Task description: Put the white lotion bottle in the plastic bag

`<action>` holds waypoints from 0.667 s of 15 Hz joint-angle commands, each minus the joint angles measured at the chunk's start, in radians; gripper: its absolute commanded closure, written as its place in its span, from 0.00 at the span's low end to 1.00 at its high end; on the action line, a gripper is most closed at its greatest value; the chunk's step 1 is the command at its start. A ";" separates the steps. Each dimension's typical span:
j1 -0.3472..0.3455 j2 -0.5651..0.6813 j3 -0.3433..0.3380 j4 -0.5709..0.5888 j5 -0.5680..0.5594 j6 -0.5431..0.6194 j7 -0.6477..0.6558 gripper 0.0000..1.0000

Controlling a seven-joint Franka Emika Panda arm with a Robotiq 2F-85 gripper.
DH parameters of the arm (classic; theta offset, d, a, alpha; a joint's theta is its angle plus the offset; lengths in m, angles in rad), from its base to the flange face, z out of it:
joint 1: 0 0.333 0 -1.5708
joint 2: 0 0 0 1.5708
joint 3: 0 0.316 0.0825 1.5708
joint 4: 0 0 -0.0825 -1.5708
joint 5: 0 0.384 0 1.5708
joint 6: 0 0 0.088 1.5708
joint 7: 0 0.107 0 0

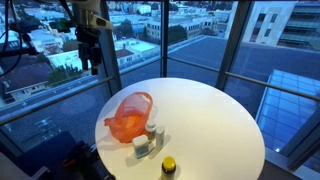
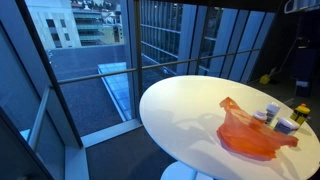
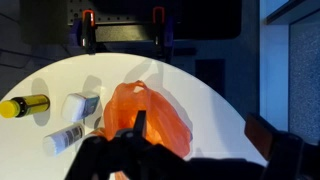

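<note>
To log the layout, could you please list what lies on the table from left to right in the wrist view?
Yellow bottle → white bottle → orange bag. A second white bottle overlaps the first, so I left it out.

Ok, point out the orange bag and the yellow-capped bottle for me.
orange bag point(image 3: 152, 112), wrist view, middle of its crumpled body.
yellow-capped bottle point(image 1: 168, 163), in an exterior view, on its yellow cap.

The arm point(image 1: 94, 16) is white-shelled, ending in a black, boxy claw point(image 1: 92, 68).
</note>
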 commanded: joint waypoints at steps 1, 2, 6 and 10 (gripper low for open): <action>0.013 0.002 -0.012 0.002 -0.004 -0.002 0.004 0.00; 0.013 0.002 -0.012 0.002 -0.004 -0.002 0.004 0.00; -0.004 0.011 -0.019 0.019 -0.025 -0.003 0.026 0.00; -0.039 0.021 -0.052 0.033 -0.067 0.009 0.049 0.00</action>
